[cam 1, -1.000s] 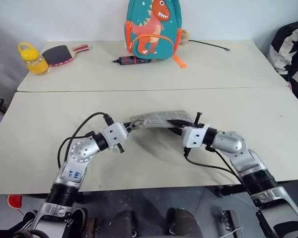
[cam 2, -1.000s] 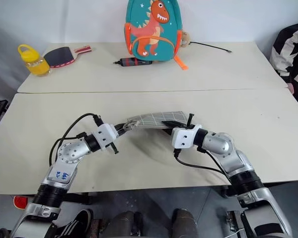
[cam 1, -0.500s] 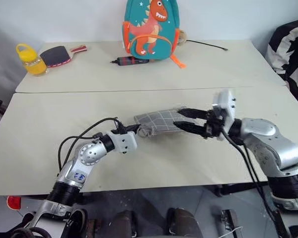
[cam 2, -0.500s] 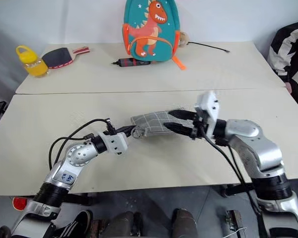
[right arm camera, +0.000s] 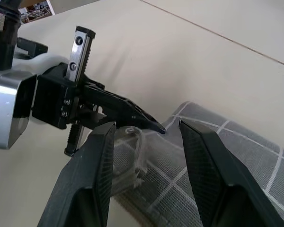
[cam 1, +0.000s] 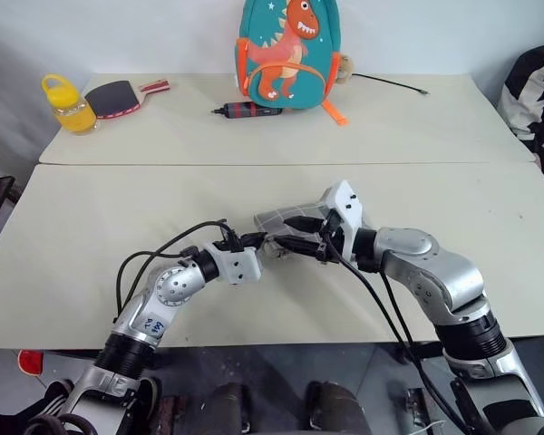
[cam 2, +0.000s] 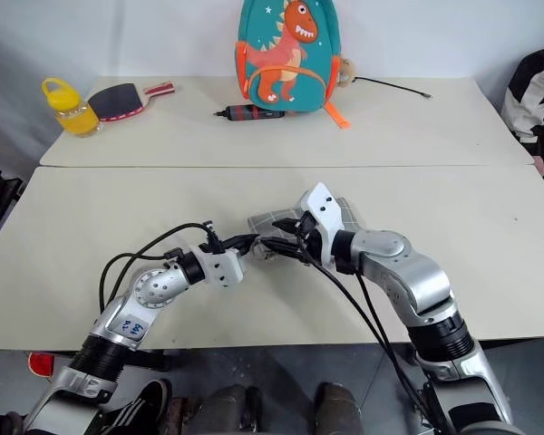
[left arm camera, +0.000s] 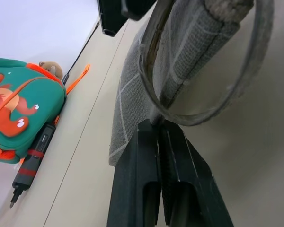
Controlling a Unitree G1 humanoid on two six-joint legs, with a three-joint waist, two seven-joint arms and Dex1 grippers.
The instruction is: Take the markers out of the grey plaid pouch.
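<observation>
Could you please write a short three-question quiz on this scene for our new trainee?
1. True or false: the left pincer is shut on the end of the flat grey plaid fabric pouch.
2. Which state is the right pincer in? A) open over the pouch B) shut on a marker C) resting on the teal dinosaur backpack.
3. What lies on the far table just left of the backpack's base?

Key:
1. True; its black fingers pinch the fabric by the ring pull.
2. A.
3. A dark red-and-black tool with a thin metal tip.
</observation>
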